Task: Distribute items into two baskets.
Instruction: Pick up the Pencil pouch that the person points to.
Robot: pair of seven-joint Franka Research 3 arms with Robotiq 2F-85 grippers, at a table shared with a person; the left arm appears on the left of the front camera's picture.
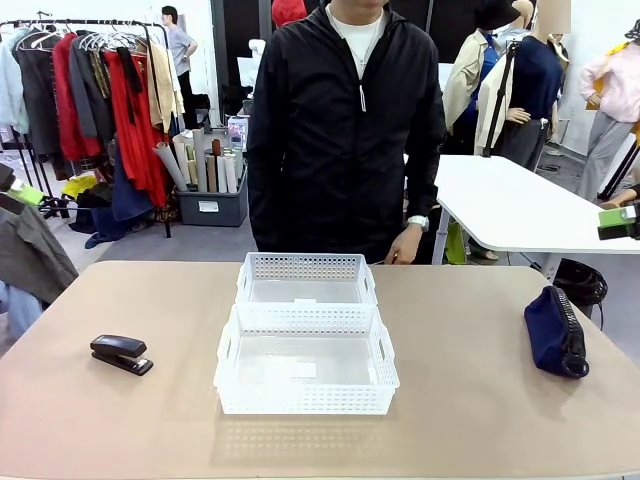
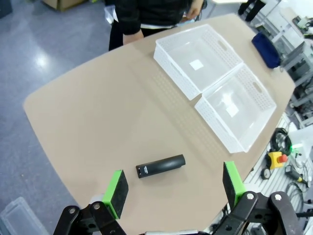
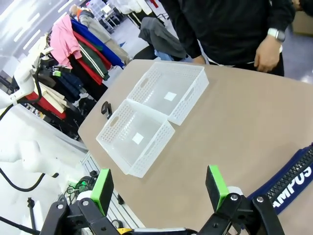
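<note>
flanking two white baskets (image 1: pixel 305 400): stapler (image 1: pixel 121 353) left, pouch (image 1: pixel 556 330) right; left gripper (image 2: pixel 174 188) and right gripper (image 3: pixel 159 188) both released, empty.

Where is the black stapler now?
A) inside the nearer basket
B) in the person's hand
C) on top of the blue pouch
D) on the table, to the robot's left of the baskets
D: the stapler lies on the bare table, left of the nearer basket and far from the navy pouch at the right.
</note>
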